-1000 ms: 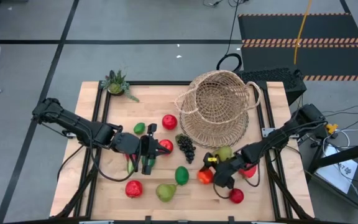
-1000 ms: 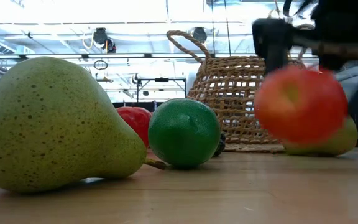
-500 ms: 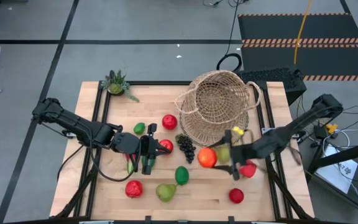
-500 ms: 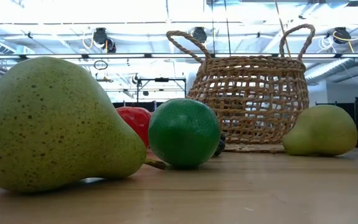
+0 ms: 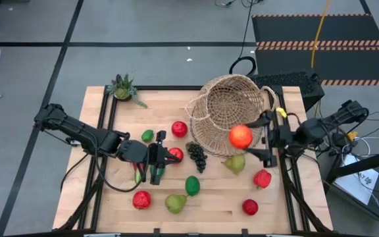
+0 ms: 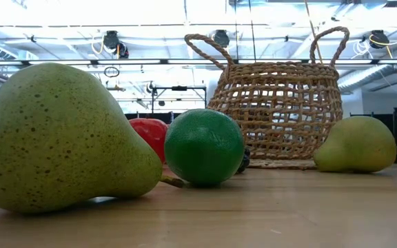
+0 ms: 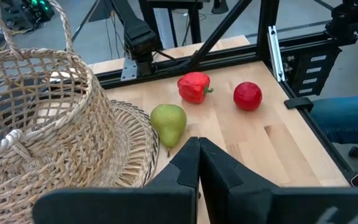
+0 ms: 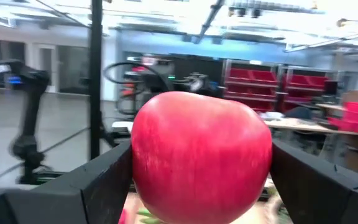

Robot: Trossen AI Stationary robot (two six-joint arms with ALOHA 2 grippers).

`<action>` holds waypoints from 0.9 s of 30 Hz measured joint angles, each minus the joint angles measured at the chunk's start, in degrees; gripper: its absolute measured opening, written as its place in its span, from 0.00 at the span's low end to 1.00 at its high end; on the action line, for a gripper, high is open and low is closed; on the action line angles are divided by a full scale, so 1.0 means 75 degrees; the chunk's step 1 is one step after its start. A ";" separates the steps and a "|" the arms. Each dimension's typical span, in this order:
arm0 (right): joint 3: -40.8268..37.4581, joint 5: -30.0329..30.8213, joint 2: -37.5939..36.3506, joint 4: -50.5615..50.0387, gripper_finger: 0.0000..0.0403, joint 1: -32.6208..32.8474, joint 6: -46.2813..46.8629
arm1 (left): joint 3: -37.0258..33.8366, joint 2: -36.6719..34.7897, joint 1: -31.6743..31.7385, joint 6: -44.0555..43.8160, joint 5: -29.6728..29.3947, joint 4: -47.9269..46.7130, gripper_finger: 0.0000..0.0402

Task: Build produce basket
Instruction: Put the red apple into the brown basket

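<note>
The tan wicker basket (image 5: 232, 115) stands upright at the back right of the table. My right gripper (image 5: 255, 137) is shut on a red apple (image 5: 241, 136) and holds it in the air over the basket's near right rim; in the right wrist view the apple (image 8: 201, 155) fills the gap between the fingers (image 8: 104, 180). My left gripper (image 5: 165, 157) rests shut at mid-left, next to another red apple (image 5: 175, 155). Loose produce lies on the table: grapes (image 5: 196, 155), a lime (image 5: 192, 185), a pear (image 5: 175, 202) and a pear (image 5: 235, 163).
A small potted plant (image 5: 124, 87) stands at the back left corner. More fruit lies about: a red apple (image 5: 179, 128), a lime (image 5: 147, 135), a red apple (image 5: 141, 199), a red piece (image 5: 262, 178) and a red apple (image 5: 250, 207). Black rails frame the table's sides.
My right gripper has lifted the red apple from the front of the table and carried it back toward the basket, out of the low view. The left arm has not moved.
</note>
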 joint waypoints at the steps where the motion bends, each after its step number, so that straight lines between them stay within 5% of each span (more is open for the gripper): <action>1: 0.0000 0.0131 -0.0052 -0.0078 0.83 -0.0015 -0.0001 | 0.0000 0.0002 0.0002 0.0002 0.0000 0.0000 0.02; 10: 0.0000 0.1458 0.0275 -0.0295 0.83 -0.0046 0.0511 | -0.0014 0.0000 0.0256 0.0085 -0.0012 0.0029 0.02; 15: 0.0278 0.1552 0.0684 -0.0450 0.83 -0.0141 0.0693 | -0.0588 0.0003 0.0474 0.0385 -0.0005 0.1092 0.02; 27: 0.3136 0.1730 0.1949 -0.4592 0.83 -0.1010 0.0845 | -0.0833 0.0003 0.0812 0.0221 0.0057 0.1543 0.02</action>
